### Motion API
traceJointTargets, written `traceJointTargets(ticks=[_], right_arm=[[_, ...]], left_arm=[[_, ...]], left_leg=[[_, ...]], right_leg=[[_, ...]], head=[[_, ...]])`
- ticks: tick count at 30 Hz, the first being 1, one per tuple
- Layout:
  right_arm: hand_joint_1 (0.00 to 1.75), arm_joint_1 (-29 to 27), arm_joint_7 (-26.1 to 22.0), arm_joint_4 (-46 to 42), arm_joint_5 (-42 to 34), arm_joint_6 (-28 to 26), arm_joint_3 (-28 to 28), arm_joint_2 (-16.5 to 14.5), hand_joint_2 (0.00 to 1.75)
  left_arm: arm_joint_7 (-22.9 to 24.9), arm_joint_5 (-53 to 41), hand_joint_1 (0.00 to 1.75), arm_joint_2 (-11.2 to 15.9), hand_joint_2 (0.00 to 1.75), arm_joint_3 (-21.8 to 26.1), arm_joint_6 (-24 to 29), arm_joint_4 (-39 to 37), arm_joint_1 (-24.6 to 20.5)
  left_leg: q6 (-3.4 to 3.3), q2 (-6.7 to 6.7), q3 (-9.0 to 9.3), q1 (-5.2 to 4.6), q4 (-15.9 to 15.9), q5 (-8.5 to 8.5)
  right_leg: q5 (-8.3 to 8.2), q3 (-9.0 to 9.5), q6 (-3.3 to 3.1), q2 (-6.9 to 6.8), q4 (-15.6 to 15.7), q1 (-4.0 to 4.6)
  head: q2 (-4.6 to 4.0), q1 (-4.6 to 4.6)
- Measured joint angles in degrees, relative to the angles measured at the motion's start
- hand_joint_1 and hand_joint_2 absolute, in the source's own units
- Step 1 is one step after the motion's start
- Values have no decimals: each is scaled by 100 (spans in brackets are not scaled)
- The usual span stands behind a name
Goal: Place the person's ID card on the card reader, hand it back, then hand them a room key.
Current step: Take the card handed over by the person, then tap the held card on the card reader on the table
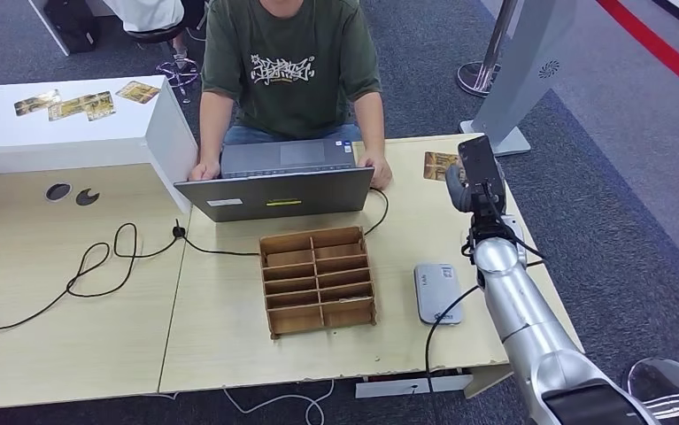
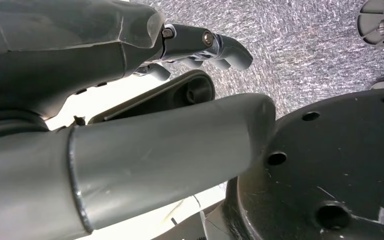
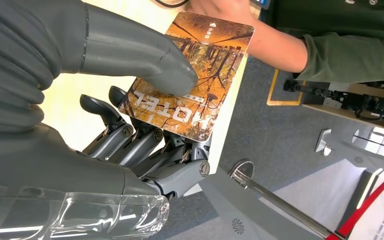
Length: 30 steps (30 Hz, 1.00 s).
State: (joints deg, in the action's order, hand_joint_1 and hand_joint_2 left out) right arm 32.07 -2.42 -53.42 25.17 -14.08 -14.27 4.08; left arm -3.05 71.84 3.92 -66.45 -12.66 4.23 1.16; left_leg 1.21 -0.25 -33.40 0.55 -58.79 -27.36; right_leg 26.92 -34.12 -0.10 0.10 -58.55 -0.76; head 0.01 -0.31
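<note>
Your right hand (image 3: 144,125) is holding a room key card (image 3: 192,75), pinched between the thick thumb on its printed face and the darker fingers (image 3: 129,135) behind it. In the right wrist view the card shows an orange-brown tree picture with the word HOTEL across the end nearest the fingers; its long axis runs out from the hand toward the person's forearm (image 3: 280,47), and the far short edge sits free of the grip. The fingers hide the back of the card, so you cannot see how many of them bear on it.

From the head view the right hand (image 1: 477,181) is raised over the far right part of the table (image 1: 70,292), near the person's hand (image 1: 378,173) that rests beside the laptop (image 1: 278,190). There the hand's dark back faces you and leaves the card it holds showing to its left. That card (image 1: 437,166), with the same orange look, is held above the table, partly hidden by the hand.

The grey card reader (image 1: 437,292) lies on the table between your right arm and the wooden divider tray (image 1: 318,279), a cable across its corner trailing off the near edge. More cards (image 1: 74,104) lie on the white counter at the far left.

Your left hand (image 2: 200,47) shows in its wrist view with fingers open and nothing in them.
</note>
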Motion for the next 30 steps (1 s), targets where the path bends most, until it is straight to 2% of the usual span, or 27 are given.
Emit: traceJointTargets(ticks=[6, 14, 19, 30], right_arm=[[175, -558, -20, -509, -77, 20, -2, 138, 175], [175, -736, -40, -681, -117, 24, -2, 177, 175], [175, -1847, -130, -1634, -392, 223, -1, 402, 175], [175, -2851, -78, -2315, -503, 237, 41, 692, 175]], left_arm=[[-42, 48, 0, -55, 0, 46, -20, -65, 16], [-62, 62, 0, -72, 0, 75, -36, -90, 24], [-120, 106, 0, -176, 0, 186, -78, -235, 61], [-143, 154, 0, -209, 0, 298, -79, -280, 93]], left_leg=[[1, 0, -1, 0, 0, -3], [1, 0, -1, 0, 0, -4], [-1, 0, -4, 0, 0, -8], [-3, 1, -8, 0, 0, -10]], right_leg=[[2, -1, 2, -1, 1, 0], [3, -1, 3, -1, 1, 0], [6, -4, 5, -1, 2, 0], [9, -5, 9, 0, 5, 0]], head=[[1, -1], [1, 0], [0, -1], [1, -1]])
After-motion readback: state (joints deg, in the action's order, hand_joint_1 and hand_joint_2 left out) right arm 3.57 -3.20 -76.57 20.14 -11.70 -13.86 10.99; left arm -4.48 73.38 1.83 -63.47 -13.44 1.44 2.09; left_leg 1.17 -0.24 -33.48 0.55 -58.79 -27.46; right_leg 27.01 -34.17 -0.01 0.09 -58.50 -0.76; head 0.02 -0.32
